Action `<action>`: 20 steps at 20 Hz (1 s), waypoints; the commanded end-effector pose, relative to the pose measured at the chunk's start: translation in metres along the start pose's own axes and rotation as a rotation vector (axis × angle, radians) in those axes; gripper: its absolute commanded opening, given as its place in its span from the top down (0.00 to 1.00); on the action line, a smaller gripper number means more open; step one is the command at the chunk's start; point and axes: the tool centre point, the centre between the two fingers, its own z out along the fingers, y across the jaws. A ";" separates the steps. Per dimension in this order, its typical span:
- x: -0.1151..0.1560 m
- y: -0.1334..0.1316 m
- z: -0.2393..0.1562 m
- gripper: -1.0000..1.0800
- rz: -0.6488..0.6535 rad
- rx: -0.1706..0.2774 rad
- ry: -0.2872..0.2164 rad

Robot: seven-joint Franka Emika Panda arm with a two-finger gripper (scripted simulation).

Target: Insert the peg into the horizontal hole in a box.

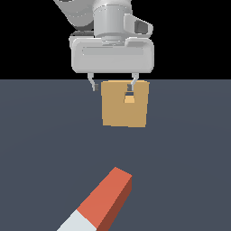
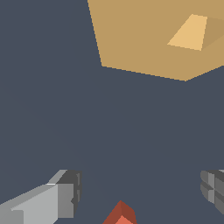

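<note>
- Peg (image 1: 104, 200): red-orange bar with pale grey-white end, lying flat on the desk (image 1: 40, 149), nearest the exterior camera, well apart from the box.
- Box (image 1: 125, 104): tan block resting on the desk, beyond the peg.
- Hole (image 1: 129, 99): small square opening in the box face turned toward the exterior camera.
- Pincer (image 1: 113, 84): fingers spread wide, holding nothing, hanging above the desk in front of the box's upper edge.

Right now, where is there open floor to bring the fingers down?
Bare floor lies between the box and the peg, and to both sides of each. The open fingers hang above that gap. Crowded only at the box and peg.
</note>
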 end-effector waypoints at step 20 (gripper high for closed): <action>-0.216 -0.043 0.082 0.04 0.515 -0.003 -0.004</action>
